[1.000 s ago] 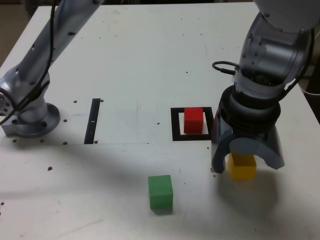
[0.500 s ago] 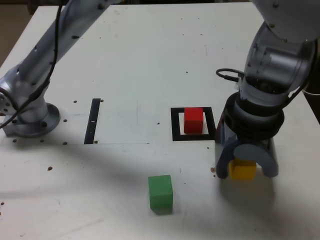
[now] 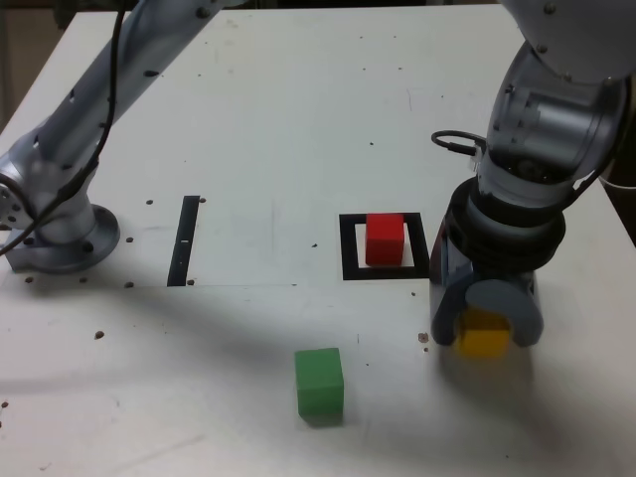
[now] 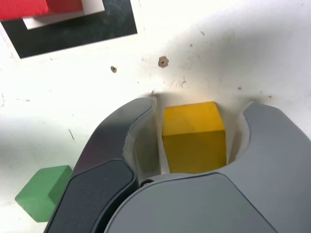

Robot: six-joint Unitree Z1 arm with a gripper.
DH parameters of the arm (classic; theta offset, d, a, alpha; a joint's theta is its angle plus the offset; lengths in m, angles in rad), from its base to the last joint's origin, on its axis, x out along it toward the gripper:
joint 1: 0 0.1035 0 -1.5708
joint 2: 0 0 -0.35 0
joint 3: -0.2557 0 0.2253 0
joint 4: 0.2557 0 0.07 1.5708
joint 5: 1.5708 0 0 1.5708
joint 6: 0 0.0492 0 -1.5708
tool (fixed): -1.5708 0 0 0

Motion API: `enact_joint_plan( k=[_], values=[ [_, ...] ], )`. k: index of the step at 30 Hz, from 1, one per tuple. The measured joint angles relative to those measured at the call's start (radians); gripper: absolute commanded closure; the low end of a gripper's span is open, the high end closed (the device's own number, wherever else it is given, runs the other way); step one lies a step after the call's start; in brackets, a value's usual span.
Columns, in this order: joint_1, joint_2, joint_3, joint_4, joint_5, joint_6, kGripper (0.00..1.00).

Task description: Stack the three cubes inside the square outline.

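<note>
A broad white flat counter (image 3: 298,119) is filling almost the whole exterior view, its surface lying matte and lightly scuffed. A thin black straight strip (image 3: 184,239) is lying flat on it toward the exterior view's left, running lengthwise away from the camera. Small dark specks and holes (image 3: 99,334) are dotting the white surface around the strip and along the near edge. In the wrist view, a small round brownish hole (image 4: 163,61) is showing in the counter, with a smaller dark speck (image 4: 113,69) sitting near it and faint scratches spreading around both.
</note>
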Motion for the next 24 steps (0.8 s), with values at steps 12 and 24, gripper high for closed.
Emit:
enact_joint_plan(
  k=[12, 24],
  values=[
    [0.001, 0.000, -0.004, -0.007, 0.005, -0.004, 0.72],
    [0.001, -0.044, -0.008, 0.033, 0.020, -0.004, 0.77]
  ],
)
